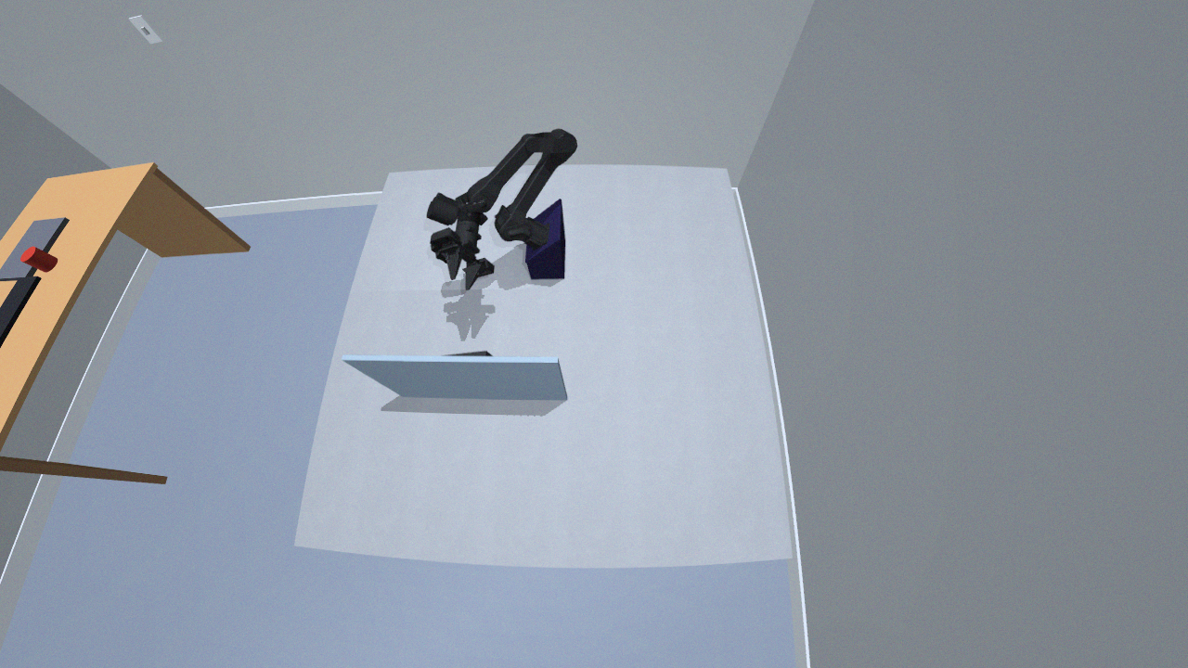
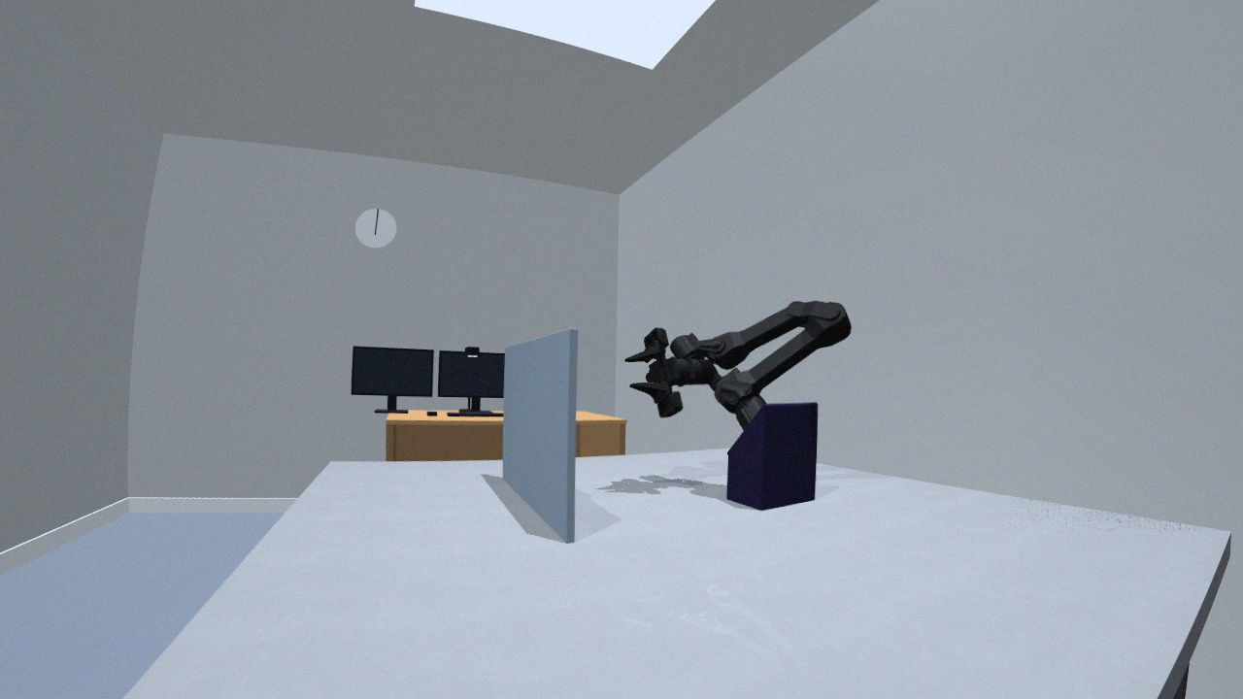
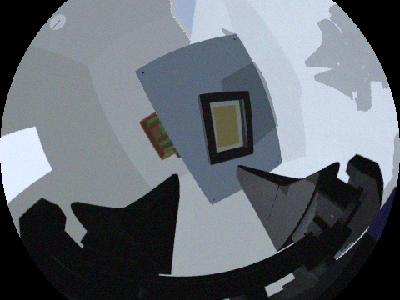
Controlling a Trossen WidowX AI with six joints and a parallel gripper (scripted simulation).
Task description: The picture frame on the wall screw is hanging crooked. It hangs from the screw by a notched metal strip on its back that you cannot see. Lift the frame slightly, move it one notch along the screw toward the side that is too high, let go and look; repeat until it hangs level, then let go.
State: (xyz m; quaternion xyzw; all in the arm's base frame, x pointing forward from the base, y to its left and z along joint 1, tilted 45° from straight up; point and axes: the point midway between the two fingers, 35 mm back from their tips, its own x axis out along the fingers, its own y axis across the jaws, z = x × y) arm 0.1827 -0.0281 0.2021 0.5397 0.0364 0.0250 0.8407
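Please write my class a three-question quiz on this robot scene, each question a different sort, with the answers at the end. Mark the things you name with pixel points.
1. True or false: the gripper (image 1: 460,282) (image 2: 631,373) (image 3: 208,175) is holding the picture frame (image 1: 469,353) (image 3: 207,129).

2. Multiple choice: what colour is the panel (image 1: 482,379) (image 2: 538,425) (image 3: 183,96) that the picture frame hangs on?
a) red
b) grey-blue
c) yellow
d) white

3. Fill in the blank: in the exterior view, the arm (image 1: 502,170) (image 2: 773,334) rises from a dark ______ base block (image 1: 546,259) (image 2: 771,456).

Key: 1. false; 2. b; 3. purple
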